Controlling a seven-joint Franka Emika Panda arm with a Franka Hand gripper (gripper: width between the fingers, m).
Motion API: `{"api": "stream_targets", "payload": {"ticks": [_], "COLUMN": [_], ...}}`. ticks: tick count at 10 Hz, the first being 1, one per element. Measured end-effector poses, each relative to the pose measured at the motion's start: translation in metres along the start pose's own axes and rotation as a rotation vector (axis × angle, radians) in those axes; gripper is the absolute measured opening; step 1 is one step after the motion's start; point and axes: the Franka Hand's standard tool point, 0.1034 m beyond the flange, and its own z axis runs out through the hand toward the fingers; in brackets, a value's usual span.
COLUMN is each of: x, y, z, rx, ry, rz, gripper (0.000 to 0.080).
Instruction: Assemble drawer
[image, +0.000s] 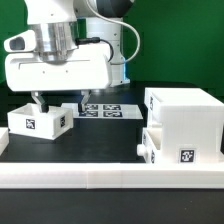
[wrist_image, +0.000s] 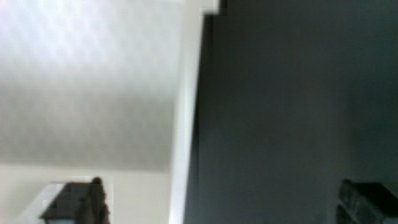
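Observation:
A small white open-top tray (image: 44, 120) with a square tag on its front lies at the exterior view's left. My gripper (image: 58, 102) is right over it and open, the fingers wide apart. In the wrist view the gripper (wrist_image: 222, 203) has one finger (wrist_image: 75, 202) over the tray's white surface (wrist_image: 98, 90) and the other finger (wrist_image: 370, 203) over the black table; I cannot tell whether either touches. The large white housing (image: 186, 112) stands at the right. A second tray (image: 157, 146) sticks out of its lower part.
The marker board (image: 106, 108) lies flat on the black table behind the tray. The long white border wall (image: 100, 176) runs along the front edge. A green wall stands behind the arm.

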Motion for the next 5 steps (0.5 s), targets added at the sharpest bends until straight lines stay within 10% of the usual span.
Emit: {"api": "stream_targets", "payload": {"ticks": [5], "x": [-0.017], "y": [0.008], "z": [0.026], "rx": [-0.015], "ry": [-0.005], "rz": [0.019], "gripper": [0.0649]}}
